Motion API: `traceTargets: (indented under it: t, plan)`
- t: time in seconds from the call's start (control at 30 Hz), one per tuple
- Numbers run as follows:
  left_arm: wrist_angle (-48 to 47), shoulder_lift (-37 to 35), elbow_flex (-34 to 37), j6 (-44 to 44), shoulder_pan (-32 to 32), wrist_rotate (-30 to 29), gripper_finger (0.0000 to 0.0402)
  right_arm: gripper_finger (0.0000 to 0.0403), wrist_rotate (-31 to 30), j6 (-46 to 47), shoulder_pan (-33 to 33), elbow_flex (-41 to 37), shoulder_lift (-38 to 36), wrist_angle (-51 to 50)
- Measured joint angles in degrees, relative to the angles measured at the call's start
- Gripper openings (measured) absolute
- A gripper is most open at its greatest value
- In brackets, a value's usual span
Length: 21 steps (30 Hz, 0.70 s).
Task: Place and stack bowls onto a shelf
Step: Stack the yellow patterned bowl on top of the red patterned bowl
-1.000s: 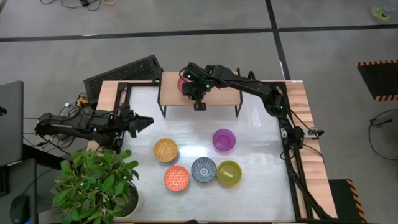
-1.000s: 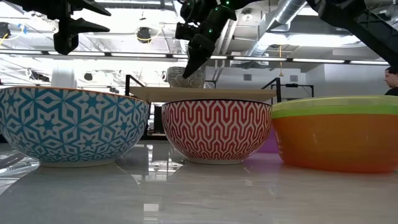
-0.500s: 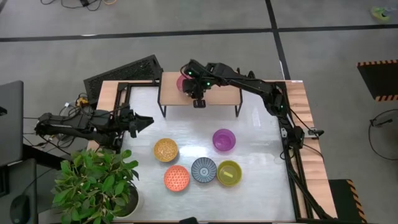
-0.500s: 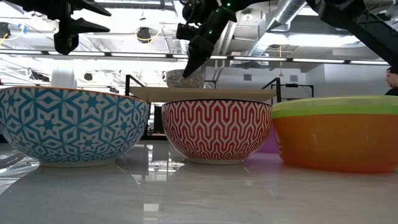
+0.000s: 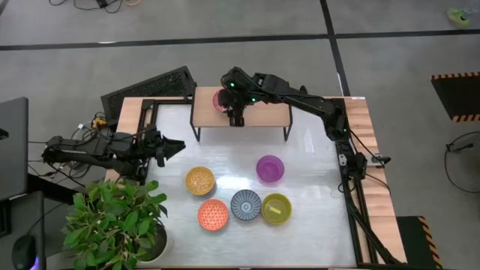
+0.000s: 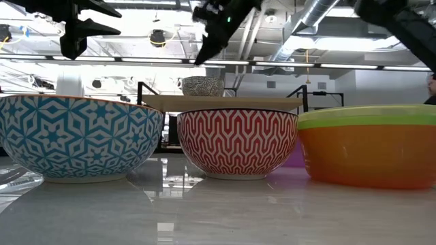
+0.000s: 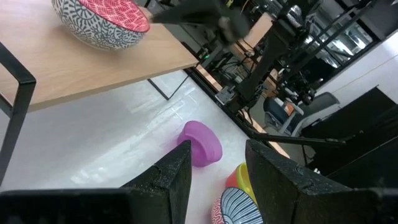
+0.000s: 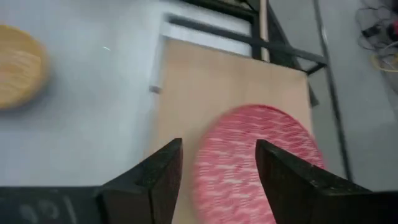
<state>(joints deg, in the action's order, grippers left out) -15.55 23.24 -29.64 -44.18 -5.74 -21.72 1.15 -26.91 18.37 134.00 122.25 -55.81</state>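
the right tool (image 5: 238,112) hangs over the shelf (image 5: 262,115) with fingers spread, grasping nothing, above one pink bowl (image 5: 220,100) on the shelf's left end. five bowls (image 5: 246,204) sit on the table (image 5: 307,157). the left tool (image 5: 174,146) waits released at the table's left edge.

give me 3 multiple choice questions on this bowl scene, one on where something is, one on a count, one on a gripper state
1. Where is the pink bowl?
A. on the shelf
B. beside the purple bowl
C. in the left gripper

2. How many bowls sit on the white tabletop?
A. three
B. five
C. six

3. What state is the right gripper in?
A. shut on the pink bowl
B. open above it
C. shut on the purple bowl

Answers: 1 A, it rests on the wood plank. 2 B, five lie below the shelf in the high view. 3 B, the low view shows it clear of the bowl.
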Motion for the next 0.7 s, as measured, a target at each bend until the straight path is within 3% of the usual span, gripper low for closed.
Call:
traceTargets:
  t: [0.23, 0.47, 0.7]
  plan:
    - [-0.3, 0.0, 0.0, 0.0, 0.0, -1.1, 0.0136, 0.0226, 0.6, 13.1, -9.3, 0.3, -4.7, 4.0]
    - [-0.4, 0.0, 0.0, 0.1, 0.0, -2.2, 0.0136, 0.0226, -3.7, 21.1, -17.1, 0.2, 3.2, 8.6]
    - [-1.6, 0.0, 0.0, 0.0, 0.0, -2.4, 0.0136, 0.0226, -4.4, 22.6, -19.1, 0.0, 12.3, 8.0]
